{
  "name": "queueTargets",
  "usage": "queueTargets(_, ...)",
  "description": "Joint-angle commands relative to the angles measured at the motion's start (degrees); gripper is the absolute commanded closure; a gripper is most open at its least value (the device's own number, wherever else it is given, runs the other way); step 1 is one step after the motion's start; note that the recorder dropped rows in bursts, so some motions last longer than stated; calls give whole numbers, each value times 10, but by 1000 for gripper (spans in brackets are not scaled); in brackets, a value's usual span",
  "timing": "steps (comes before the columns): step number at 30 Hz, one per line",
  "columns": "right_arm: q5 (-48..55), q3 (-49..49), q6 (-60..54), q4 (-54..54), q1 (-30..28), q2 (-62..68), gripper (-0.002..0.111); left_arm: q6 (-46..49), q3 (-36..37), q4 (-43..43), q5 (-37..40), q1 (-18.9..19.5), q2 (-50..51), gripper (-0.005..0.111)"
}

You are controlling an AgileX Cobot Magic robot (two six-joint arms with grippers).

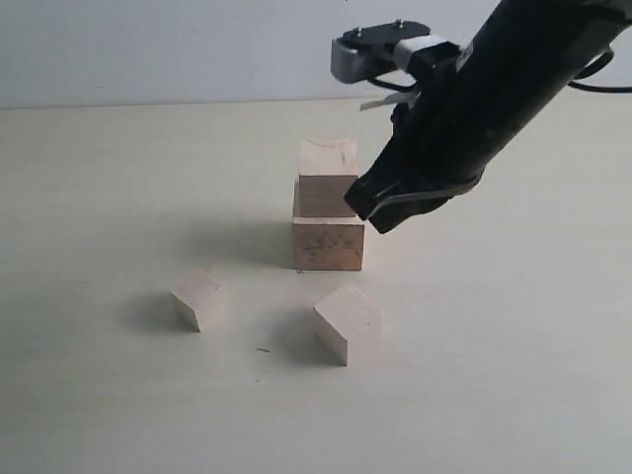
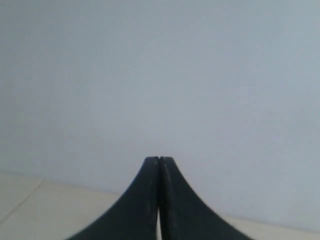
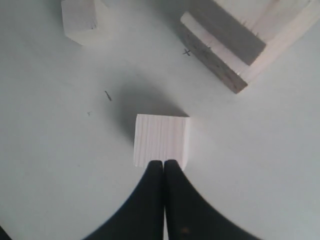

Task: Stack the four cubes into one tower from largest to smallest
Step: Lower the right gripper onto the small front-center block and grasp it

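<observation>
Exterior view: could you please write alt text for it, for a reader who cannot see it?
A two-cube wooden tower stands on a pale table, larger block below, and the black right gripper hangs close beside it from the upper right. A small cube and a bigger cube lie loose in front.

The second-largest cube [image 1: 327,196] sits on the smudged largest cube [image 1: 328,247]. The third cube [image 1: 348,321] and the smallest cube [image 1: 198,298] lie loose nearby, apart.

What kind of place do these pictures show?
Probably a robot test bench in a laboratory: a bare pale tabletop against a plain wall, a black robot arm reaching over it, and plain wooden cubes, some stacked and some loose.
</observation>
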Motion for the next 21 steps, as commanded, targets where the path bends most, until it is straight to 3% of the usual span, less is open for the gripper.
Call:
queueTargets(1, -41, 21, -3, 4, 19, 11, 108, 25, 28, 11, -13, 2, -96, 107)
queueTargets(5, -36, 22, -6, 10, 26, 28, 99, 20, 79, 11, -42, 2, -124, 107)
queueTargets(11, -33, 22, -8, 46, 26, 61, 57, -19, 191, 10, -43, 2, -124, 107)
queueTargets(14, -35, 22, -8, 51, 26, 80, 37, -66, 205, -21, -11, -12, -125, 107)
queueTargets(17, -37, 22, -8, 46, 26, 95, 34, -65, 205, -29, 61, -57, -129, 107)
queueTargets(21, -54, 22, -1, -11, 26, 115, 34, -41, 205, -30, 31, -124, -130, 107)
